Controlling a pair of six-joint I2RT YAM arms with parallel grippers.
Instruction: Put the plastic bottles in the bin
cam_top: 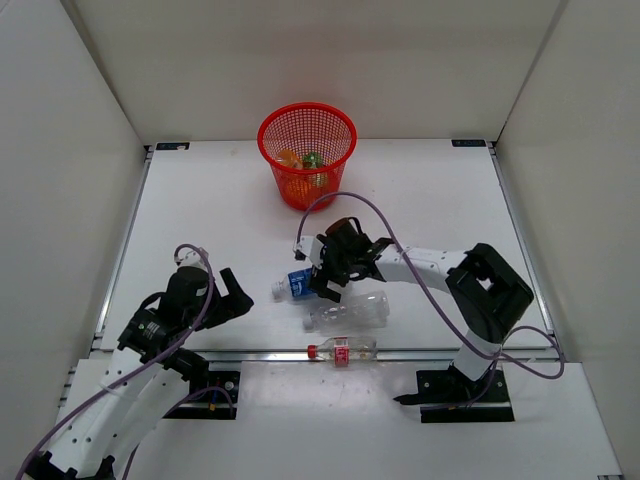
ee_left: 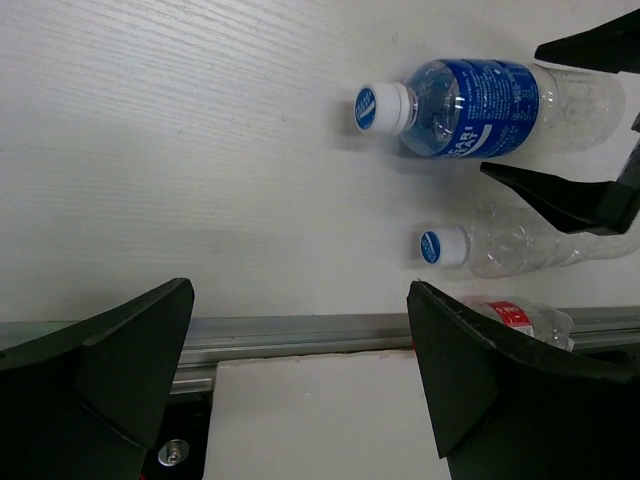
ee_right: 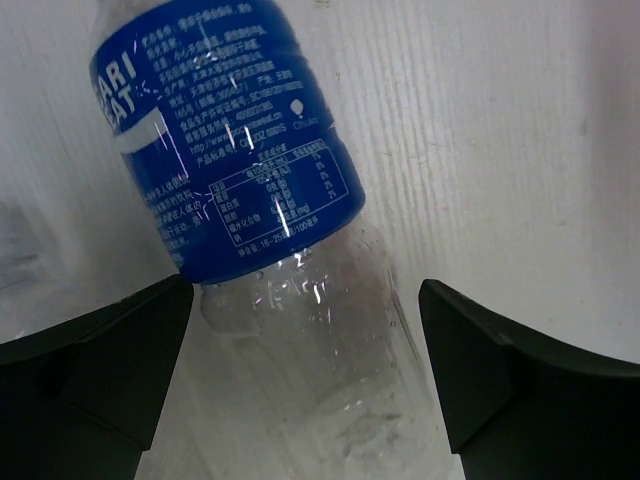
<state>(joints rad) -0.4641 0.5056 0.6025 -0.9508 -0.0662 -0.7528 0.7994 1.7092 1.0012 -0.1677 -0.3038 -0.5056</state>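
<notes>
The red mesh bin stands at the table's far middle, with orange bottles and a green bottle inside. The clear bottle with blue label lies on its side, and it also shows in the left wrist view and right wrist view. My right gripper is open, its jaws on either side of this bottle's clear base, not closed on it. A plain clear bottle lies just nearer. A red-capped bottle lies at the front rail. My left gripper is open and empty, to the bottles' left.
An aluminium rail runs along the table's front edge, under the red-capped bottle. White walls enclose the table on the left, right and back. The right arm's purple cable arcs over the table.
</notes>
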